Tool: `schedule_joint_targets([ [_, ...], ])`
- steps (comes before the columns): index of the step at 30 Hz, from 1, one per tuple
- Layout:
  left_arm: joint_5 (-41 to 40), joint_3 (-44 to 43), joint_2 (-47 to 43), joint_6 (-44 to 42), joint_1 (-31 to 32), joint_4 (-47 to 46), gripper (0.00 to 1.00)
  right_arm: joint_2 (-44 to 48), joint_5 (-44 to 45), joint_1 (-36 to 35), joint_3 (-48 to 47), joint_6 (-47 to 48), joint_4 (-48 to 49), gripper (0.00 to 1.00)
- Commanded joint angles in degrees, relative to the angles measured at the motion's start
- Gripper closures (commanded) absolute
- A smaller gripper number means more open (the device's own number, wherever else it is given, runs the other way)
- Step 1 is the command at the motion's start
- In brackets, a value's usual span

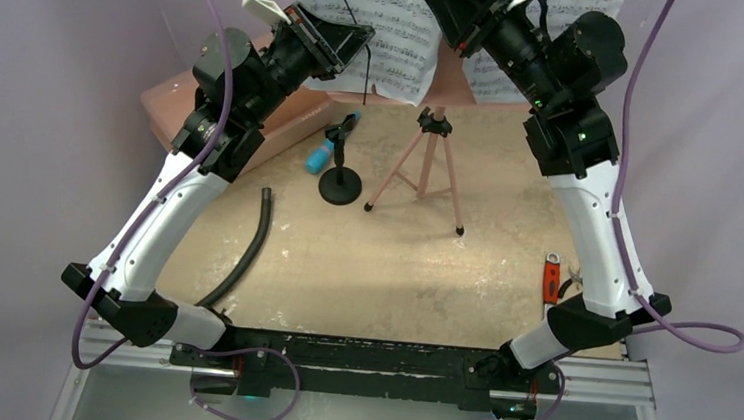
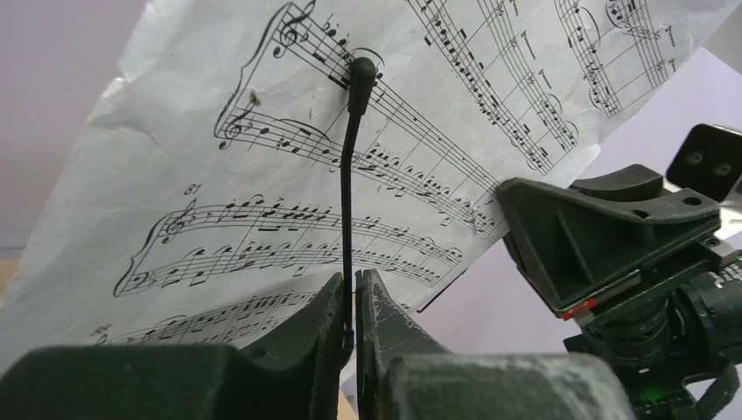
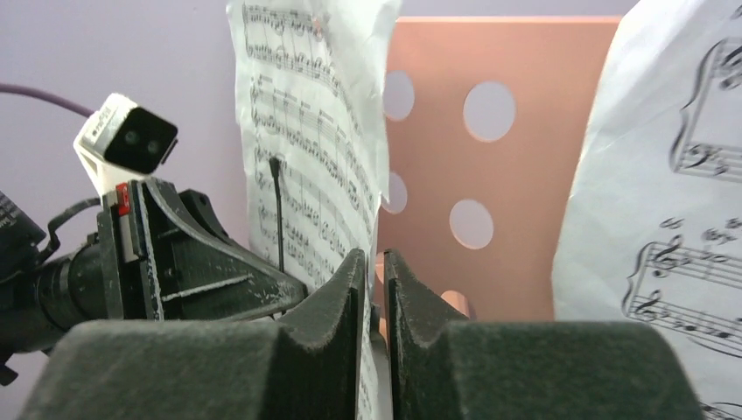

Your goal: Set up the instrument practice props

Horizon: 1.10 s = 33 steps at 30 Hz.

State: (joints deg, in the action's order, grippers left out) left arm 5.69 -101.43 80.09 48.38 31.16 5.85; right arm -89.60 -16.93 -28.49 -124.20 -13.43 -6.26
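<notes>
Near, on the tan table (image 1: pixel 363 270): a curved black rubber hose (image 1: pixel 250 246). Beyond it, the cyan toy microphone (image 1: pixel 331 147) sat tilted in its small black round-based mic stand (image 1: pixel 340 184), just beside the tripod legs of the pink perforated music stand (image 3: pixel 542 157). Up top, two white sheet-music pages (image 1: pixel 401 42) leaned on it. Left gripper (image 2: pixel 353 284) nearly closed about the thin black wire page-retainer (image 2: pixel 348 192). Right gripper (image 3: pixel 374 262) a slit apart at a page edge. True pinch on either: couldn't tell. Paper looked limp and crease-prone, so best held flat under the wire, not tugged by corners.
</notes>
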Motion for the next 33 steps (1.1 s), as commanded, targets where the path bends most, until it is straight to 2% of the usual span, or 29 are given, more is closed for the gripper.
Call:
schedule_joint_targets([
  [1, -0.02, -0.26, -1.63, -0.72, 0.09, -3.73, 0.94, 1.39, 2.47, -0.16, -0.95, 0.32, 5.0, 0.87],
  [4, 0.56, -0.26, -1.37, -1.39, 0.09, -3.85, 1.0, 0.15, 1.4, -0.16, -2.66, 0.3, 4.43, 0.95],
  [6, 0.99, -0.26, -1.18, -1.71, 0.08, -3.83, 1.0, -0.7, 0.45, -0.17, -3.79, 0.3, 3.93, 1.0],
  [24, 5.17, 0.26, -0.52, -3.02, 0.13, -8.54, 1.0, -2.94, -2.13, -0.19, -6.13, -0.95, 2.84, 1.0],
  [33, 3.96, 1.63, -1.46, -3.09, 0.11, -8.45, 0.85, -1.38, -0.86, -0.16, -4.41, -0.99, 3.9, 1.0],
])
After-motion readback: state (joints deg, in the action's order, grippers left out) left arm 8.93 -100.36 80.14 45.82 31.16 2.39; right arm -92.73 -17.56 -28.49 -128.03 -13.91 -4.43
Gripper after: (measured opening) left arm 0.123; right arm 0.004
